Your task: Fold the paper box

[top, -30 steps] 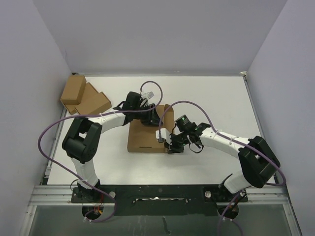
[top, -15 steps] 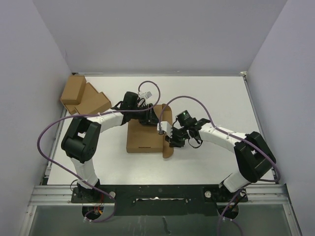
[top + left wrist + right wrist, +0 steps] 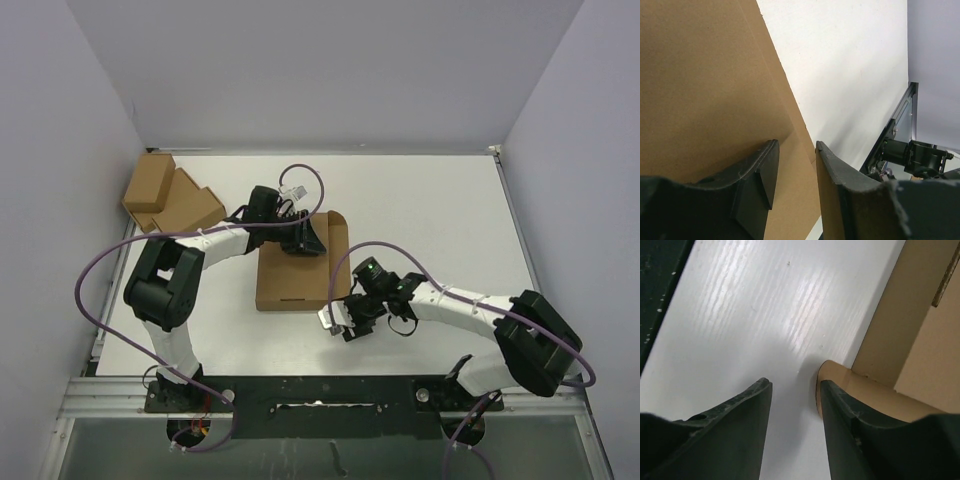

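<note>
The paper box (image 3: 290, 282) sits at the middle of the white table (image 3: 440, 200), with the flap (image 3: 338, 228) at its far right corner raised. The left gripper (image 3: 796, 145) is over the box, short of that corner, jaws partly apart with cardboard between them — whether they actually pinch it I cannot tell. The right gripper (image 3: 792, 385) is low over the table by the box's near right corner, jaws apart and empty — a rounded tab (image 3: 832, 377) lies just beside one finger.

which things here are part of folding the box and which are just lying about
In the job: paper box, left hand, right hand.
Lying about: two smaller cardboard boxes, far left.
</note>
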`<state>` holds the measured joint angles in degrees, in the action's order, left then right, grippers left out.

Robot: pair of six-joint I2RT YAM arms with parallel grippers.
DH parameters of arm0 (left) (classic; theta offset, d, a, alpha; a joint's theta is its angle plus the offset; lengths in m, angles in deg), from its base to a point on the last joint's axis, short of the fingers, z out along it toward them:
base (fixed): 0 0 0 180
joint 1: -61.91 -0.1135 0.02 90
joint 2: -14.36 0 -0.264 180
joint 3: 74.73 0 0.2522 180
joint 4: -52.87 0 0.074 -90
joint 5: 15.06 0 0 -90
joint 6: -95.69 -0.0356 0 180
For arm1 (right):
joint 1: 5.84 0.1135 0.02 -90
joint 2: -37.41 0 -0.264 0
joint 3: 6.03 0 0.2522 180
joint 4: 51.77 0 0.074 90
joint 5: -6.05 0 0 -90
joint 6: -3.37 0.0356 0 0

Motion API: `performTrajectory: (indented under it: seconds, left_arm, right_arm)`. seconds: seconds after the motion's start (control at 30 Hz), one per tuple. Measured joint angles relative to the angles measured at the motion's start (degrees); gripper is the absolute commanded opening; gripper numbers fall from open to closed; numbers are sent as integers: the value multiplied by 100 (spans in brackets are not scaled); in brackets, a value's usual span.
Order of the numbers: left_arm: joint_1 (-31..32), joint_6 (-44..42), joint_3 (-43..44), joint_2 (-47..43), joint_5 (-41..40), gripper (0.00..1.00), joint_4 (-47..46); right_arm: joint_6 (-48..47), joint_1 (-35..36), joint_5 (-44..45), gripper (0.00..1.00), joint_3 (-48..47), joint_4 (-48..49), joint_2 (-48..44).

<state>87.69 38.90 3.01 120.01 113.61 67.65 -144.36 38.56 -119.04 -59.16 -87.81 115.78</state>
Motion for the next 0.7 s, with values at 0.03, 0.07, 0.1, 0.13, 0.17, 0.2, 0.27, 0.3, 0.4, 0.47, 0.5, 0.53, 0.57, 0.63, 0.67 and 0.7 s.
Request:
performTrajectory:
  seconds: [0.03, 0.07, 0.1, 0.13, 0.17, 0.2, 0.27, 0.3, 0.4, 0.47, 0.5, 0.53, 0.57, 0.63, 0.67, 0.7]
  left_arm:
    - [0, 0, 0, 0, 0, 35, 0]
    - [0, 0, 0, 0, 0, 35, 0]
    - [0, 2, 0, 0, 0, 35, -2]
    - [0, 2, 0, 0, 0, 35, -2]
    - [0, 2, -2, 0, 2, 35, -4]
    - [0, 4, -7, 0, 2, 35, -9]
    - [0, 2, -11, 0, 7, 35, -22]
    - [-2, 2, -11, 0, 4, 35, -31]
    - [-13, 2, -35, 0, 4, 35, -63]
    - [-35, 4, -55, 0, 24, 35, -90]
    - [-42, 7, -70, 0, 39, 35, -111]
    - [-44, 9, -79, 0, 48, 35, -127]
    - [-48, 11, -85, 0, 61, 35, -149]
    - [-50, 17, -107, 0, 74, 35, -188]
    - [-55, 20, -114, 0, 83, 35, -208]
    - [-59, 20, -118, 0, 85, 35, -219]
  right_arm:
    - [-22, 118, 109, 38, 0, 81, 70]
    - [-24, 199, 229, 36, 0, 201, 140]
    - [-33, 232, 356, 34, 0, 304, 205]
    - [-31, 236, 483, 30, 7, 402, 249]
    - [-15, 236, 678, 24, 28, 575, 269]
    - [-17, 236, 688, 20, 31, 584, 275]
    - [35, 236, 846, 12, 50, 728, 278]
    - [79, 236, 881, 9, 50, 741, 278]
    - [249, 229, 949, 0, 50, 831, 275]
    - [372, 170, 927, 0, 37, 874, 275]
    - [457, 96, 868, 0, 9, 881, 275]
    - [551, 4, 804, 0, -31, 879, 278]
    - [629, -81, 758, 0, -74, 872, 282]
    - [831, -256, 669, 0, -162, 811, 313]
    - [914, -317, 621, 0, -201, 769, 343]
    - [1005, -358, 575, 0, -254, 715, 387]
